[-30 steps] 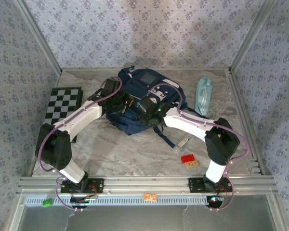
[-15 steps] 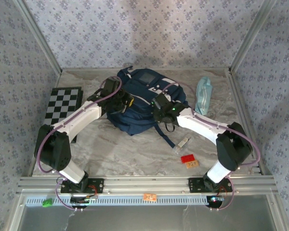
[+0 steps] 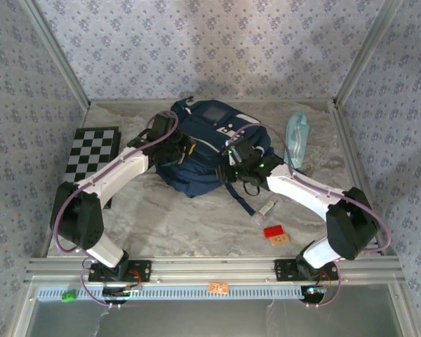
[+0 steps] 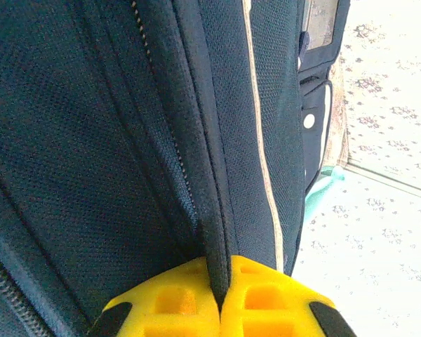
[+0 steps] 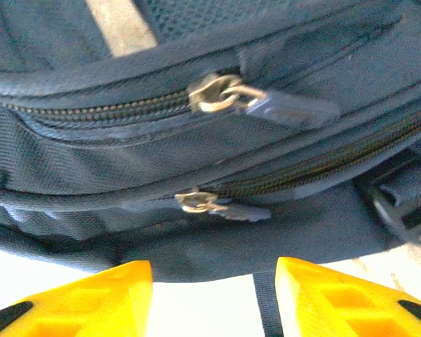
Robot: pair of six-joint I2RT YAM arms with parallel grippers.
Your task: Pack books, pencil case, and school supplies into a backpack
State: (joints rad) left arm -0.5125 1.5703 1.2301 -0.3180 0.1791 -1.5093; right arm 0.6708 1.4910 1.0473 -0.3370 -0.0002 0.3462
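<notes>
Navy backpack (image 3: 203,140), centre-back of table (image 3: 168,217), zips seemingly shut: left gripper (image 4: 221,295) clamped on its fabric seam (image 4: 210,210), right gripper (image 5: 214,288) half-spread, empty, facing two zipper pulls (image 5: 266,105); step judged: opening; next: pinch one small pull squarely, draw along track

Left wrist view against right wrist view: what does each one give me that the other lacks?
Left wrist: the left gripper shut on a fold of the backpack, its white stripe, and a sliver of the pencil case. Right wrist: the right gripper open below two zipper pulls. Both: navy backpack fabric close up, with yellow fingertips at the bottom edge.
</notes>
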